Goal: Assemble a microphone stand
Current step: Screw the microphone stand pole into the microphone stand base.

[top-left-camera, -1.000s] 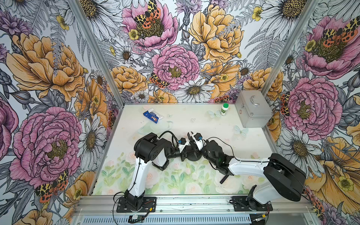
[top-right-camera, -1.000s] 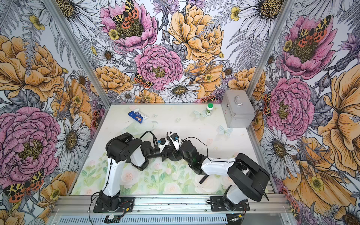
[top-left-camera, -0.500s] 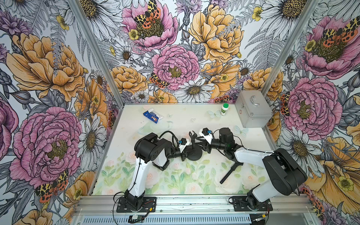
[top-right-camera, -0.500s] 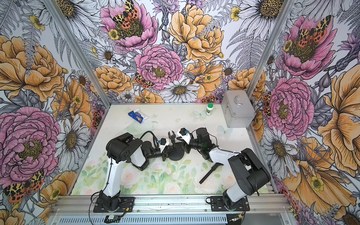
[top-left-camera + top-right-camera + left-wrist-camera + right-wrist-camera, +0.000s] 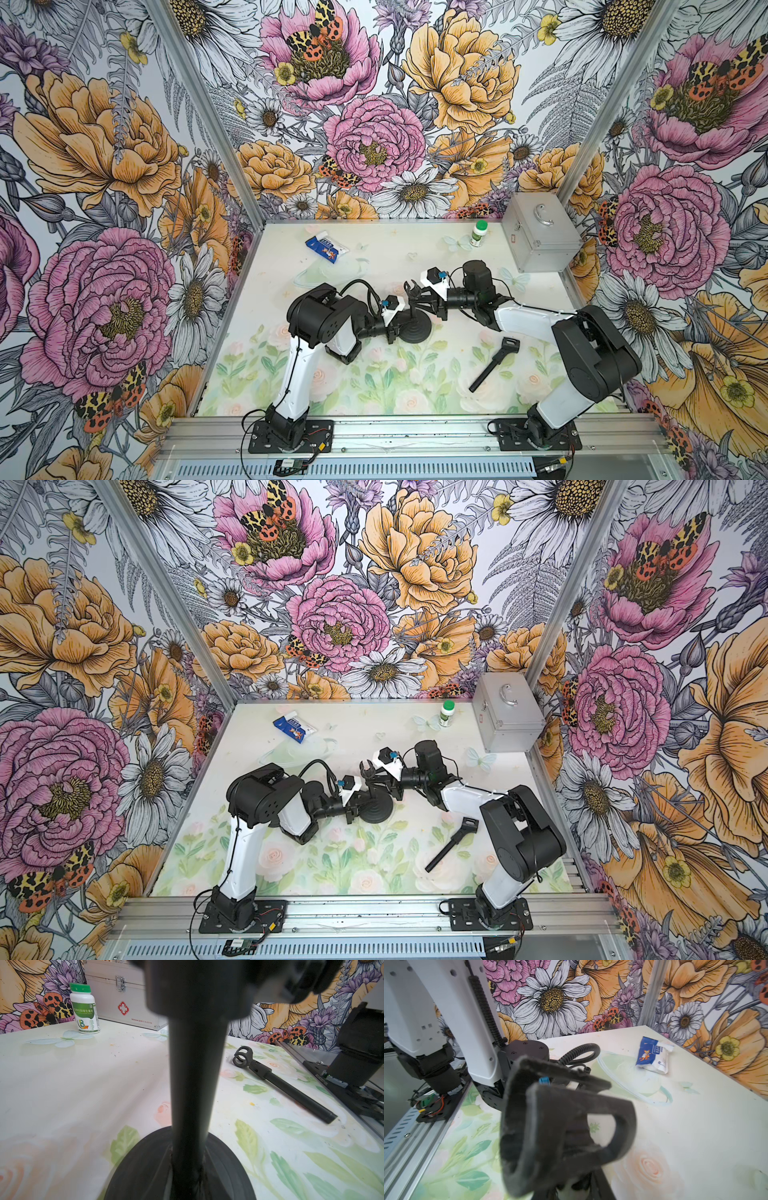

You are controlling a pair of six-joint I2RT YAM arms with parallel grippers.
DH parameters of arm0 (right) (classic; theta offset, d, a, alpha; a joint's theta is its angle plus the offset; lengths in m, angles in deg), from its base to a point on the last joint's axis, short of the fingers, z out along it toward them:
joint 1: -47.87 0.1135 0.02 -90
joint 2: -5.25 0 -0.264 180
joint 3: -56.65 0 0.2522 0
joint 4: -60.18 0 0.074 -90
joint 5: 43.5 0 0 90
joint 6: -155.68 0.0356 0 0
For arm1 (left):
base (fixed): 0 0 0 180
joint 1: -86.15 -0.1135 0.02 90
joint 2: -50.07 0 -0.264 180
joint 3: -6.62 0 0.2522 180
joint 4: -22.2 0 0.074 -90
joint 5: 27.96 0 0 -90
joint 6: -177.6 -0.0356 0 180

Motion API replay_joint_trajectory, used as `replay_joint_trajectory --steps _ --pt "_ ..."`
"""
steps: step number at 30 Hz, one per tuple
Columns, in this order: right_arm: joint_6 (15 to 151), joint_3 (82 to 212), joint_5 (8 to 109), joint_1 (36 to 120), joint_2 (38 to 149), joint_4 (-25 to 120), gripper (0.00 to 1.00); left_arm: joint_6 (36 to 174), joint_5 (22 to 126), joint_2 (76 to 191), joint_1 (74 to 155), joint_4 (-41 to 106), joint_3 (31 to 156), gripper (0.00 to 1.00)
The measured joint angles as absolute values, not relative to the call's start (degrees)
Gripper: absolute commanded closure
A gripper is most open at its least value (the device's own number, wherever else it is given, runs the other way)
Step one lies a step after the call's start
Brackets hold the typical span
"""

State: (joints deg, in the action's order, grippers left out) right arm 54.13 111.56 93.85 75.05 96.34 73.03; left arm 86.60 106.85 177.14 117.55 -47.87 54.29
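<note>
Hold the upright post [image 5: 195, 1076] firm with the left gripper [image 5: 400, 326], pinched narrow on it just above the round base [image 5: 417, 334], to stop any spin. Turn the mic clip [image 5: 410, 286], high over the base, with the right gripper [image 5: 420, 297] closed tight on it, clip and post in line, probably to seat the thread. Count two grippers, one base, one post, one held clip. Beside the base, one loose rod [image 5: 492, 365]. Far behind it, one bottle [image 5: 478, 232], one metal case [image 5: 540, 237], one blue packet [image 5: 326, 248].
</note>
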Motion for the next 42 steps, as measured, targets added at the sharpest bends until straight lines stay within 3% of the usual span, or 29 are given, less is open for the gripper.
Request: replay_joint_trajectory --steps 4,7,10,14,21,23,29,32,37,39,42 --pt "62.78 100.83 69.92 82.57 90.26 85.99 1.0 86.14 107.09 177.25 117.53 -47.91 54.29 0.79" --pt "66.37 98.56 61.48 85.58 90.11 90.49 0.97 86.19 107.16 177.29 117.51 -47.91 54.36 0.8" --pt "66.19 99.47 64.98 84.2 90.65 89.69 0.85 86.17 107.14 177.29 117.51 -47.94 54.4 0.8" --pt "62.22 104.85 77.74 79.31 92.23 81.73 0.68 86.21 106.79 177.34 117.48 -47.87 54.68 0.81" --pt "57.06 112.65 95.99 73.45 97.69 70.58 0.61 86.17 106.74 177.36 117.48 -47.87 54.73 0.84" --pt "56.2 114.73 98.94 72.99 99.48 68.73 0.63 86.17 106.77 177.36 117.48 -47.87 54.71 0.84" --pt "53.71 116.28 99.97 72.97 100.58 67.0 0.98 86.78 106.66 177.36 117.42 -47.89 54.73 0.78" --pt "56.44 111.23 92.06 75.61 97.87 73.56 1.0 87.39 106.55 177.4 117.42 -47.91 54.57 0.77" --pt "64.93 100.55 60.58 87.2 93.1 89.07 1.0 88.15 106.9 177.42 117.24 -47.94 54.55 0.77" --pt "67.15 98.95 53.13 89.8 93.21 92.37 1.0 88.29 106.9 177.45 117.24 -47.94 54.55 0.78" --pt "68.36 97.88 50.27 90.56 93.58 94.98 0.83 87.76 106.87 177.45 117.26 -47.94 54.57 0.81"
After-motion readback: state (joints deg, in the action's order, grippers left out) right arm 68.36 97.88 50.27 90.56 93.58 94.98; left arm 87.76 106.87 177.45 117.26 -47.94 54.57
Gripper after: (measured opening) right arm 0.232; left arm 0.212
